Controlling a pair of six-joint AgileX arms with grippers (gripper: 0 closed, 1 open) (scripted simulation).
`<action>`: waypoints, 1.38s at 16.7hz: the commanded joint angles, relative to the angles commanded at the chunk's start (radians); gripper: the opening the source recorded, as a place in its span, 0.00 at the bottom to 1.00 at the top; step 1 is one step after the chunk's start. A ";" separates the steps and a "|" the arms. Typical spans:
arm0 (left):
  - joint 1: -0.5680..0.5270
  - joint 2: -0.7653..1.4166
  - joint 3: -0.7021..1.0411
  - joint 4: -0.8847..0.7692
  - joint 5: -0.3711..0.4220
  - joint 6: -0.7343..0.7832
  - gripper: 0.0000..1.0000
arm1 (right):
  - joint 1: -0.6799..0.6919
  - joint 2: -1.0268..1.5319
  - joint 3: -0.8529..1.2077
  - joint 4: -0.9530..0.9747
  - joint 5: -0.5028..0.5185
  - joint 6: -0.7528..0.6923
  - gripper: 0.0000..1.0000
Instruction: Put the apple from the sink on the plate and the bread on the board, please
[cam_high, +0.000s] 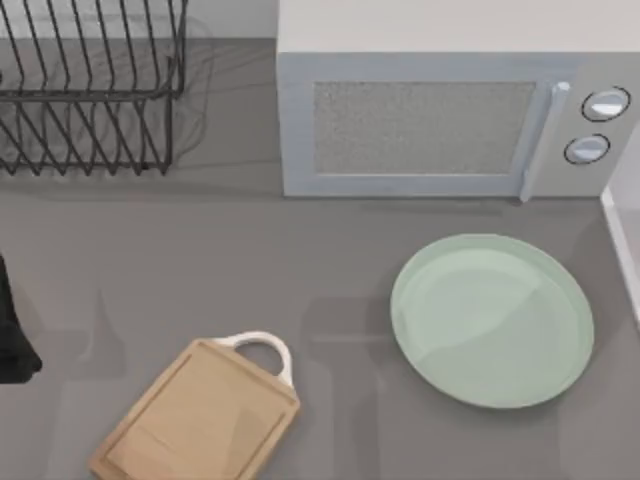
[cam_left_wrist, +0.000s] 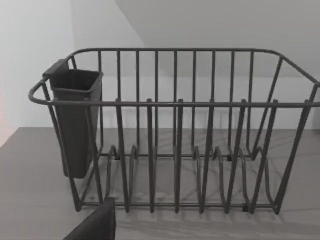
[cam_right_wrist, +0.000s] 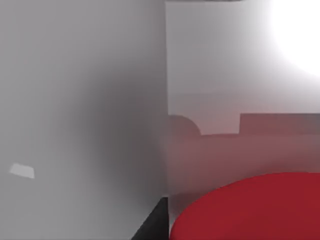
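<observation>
- Apple (cam_right_wrist: 250, 210) nearest the lens in the right wrist view: plain red curve very close, pale sink walls (cam_right_wrist: 85, 125) around it. Dark edge of the right hand's finger just beside the red; spread or pinching, cannot tell.
- Left arm (cam_high: 12, 330) at the counter's far left edge in the top view, dark bulk only; hand state cannot tell.
- Dish rack (cam_high: 90, 90) at back left, black wire; left wrist view faces it, with a dark cup (cam_left_wrist: 75, 120) hung on one end.
- Board (cam_high: 200, 415) front, left of centre, flat on the grey counter (cam_high: 330, 260), tilted, white loop handle pointing back-right. Bare.
- Microwave (cam_high: 450, 110) at back, centre to right, door closed.
- Plate (cam_high: 492, 320) right of centre, in front of the microwave, well apart from the board. Bare.
</observation>
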 joint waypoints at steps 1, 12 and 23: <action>0.000 0.000 0.000 0.000 0.000 0.000 1.00 | 0.000 0.000 0.000 0.000 0.000 0.000 0.00; 0.000 0.000 0.000 0.000 0.000 0.000 1.00 | 0.002 -0.218 0.147 -0.318 -0.016 0.005 0.00; 0.000 0.000 0.000 0.000 0.000 0.000 1.00 | 0.084 -0.368 0.146 -0.392 -0.010 0.075 0.00</action>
